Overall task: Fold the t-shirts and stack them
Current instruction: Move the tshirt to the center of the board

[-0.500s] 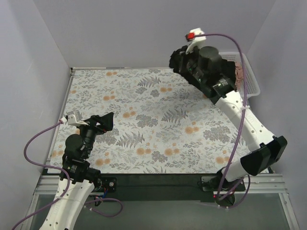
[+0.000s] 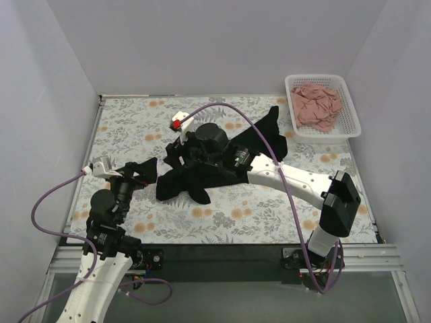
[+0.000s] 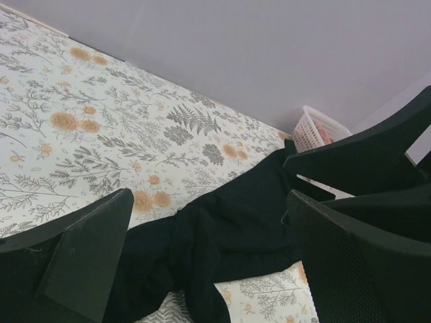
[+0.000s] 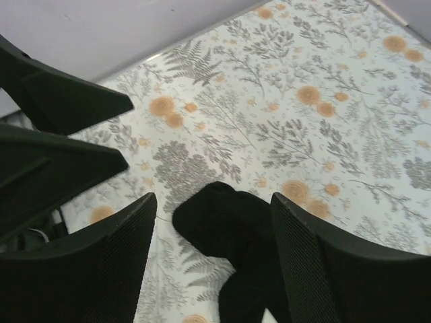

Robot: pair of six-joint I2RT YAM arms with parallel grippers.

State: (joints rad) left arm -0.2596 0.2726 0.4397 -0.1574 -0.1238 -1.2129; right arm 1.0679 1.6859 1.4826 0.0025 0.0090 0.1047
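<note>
The black t-shirt lies crumpled in a long diagonal heap on the floral table, from near my left gripper up toward the basket. My right gripper hovers open high above its near left end; in the right wrist view a bunched fold of the shirt lies on the table between the spread fingers. At the table's left my left gripper is open and empty; its wrist view shows the shirt just beyond its fingertips. The pink t-shirt lies crumpled in the basket.
The white lattice basket stands at the back right corner against the wall, also visible far off in the left wrist view. The right arm stretches high across the middle of the table. White walls close in the table on three sides.
</note>
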